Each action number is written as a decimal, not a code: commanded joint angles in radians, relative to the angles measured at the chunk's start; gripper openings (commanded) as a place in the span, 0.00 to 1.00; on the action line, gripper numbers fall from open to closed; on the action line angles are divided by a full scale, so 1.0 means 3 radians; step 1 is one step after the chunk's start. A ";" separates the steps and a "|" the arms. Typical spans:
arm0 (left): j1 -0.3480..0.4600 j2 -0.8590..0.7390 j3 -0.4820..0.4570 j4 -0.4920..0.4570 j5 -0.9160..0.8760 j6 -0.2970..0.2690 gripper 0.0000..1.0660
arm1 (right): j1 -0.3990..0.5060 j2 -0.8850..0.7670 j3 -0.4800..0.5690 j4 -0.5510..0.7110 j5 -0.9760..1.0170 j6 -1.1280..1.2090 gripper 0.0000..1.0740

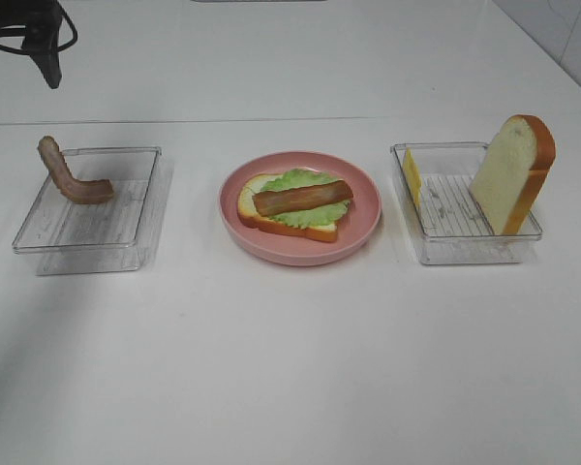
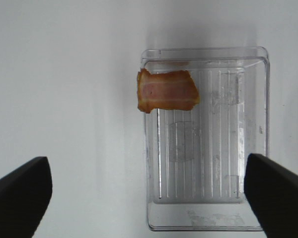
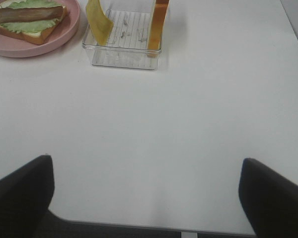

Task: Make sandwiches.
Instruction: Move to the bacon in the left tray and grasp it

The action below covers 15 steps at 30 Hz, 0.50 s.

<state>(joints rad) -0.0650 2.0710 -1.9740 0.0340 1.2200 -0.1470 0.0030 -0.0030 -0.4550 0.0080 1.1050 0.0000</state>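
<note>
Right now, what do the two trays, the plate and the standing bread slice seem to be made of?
Left tray and right tray: clear hard plastic, glossy; the table shows through and ribs are moulded in. Plate: probably plastic, pink, dull sheen without sharp glare. Standing bread slice: perhaps foam or soft plastic, matte pale face, even orange crust.

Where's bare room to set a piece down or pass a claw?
Freest: the white table in front of the round pink plate and both trays. Narrower lanes flank the plate. The left clear plastic tray is mostly bare, bacon strip draped over its far corner. Crowded: the right clear plastic tray, holding a leaning bread slice and yellow cheese slice.
</note>
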 commanded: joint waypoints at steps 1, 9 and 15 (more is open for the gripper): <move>0.0060 -0.0020 0.0023 -0.0033 0.0213 0.0000 0.92 | -0.0013 -0.0117 -0.0007 -0.0003 -0.0003 0.0000 0.92; 0.0077 0.0090 0.0023 -0.0290 0.0010 0.0140 0.92 | -0.0013 -0.0117 -0.0007 -0.0003 -0.0003 0.0000 0.92; 0.0077 0.0260 0.0020 -0.0327 -0.0103 0.0147 0.92 | -0.0013 -0.0117 -0.0007 -0.0003 -0.0003 0.0000 0.92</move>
<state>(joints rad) -0.0430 2.1250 -1.9740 -0.0560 1.2050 -0.1070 0.0030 -0.0030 -0.4550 0.0080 1.1050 0.0000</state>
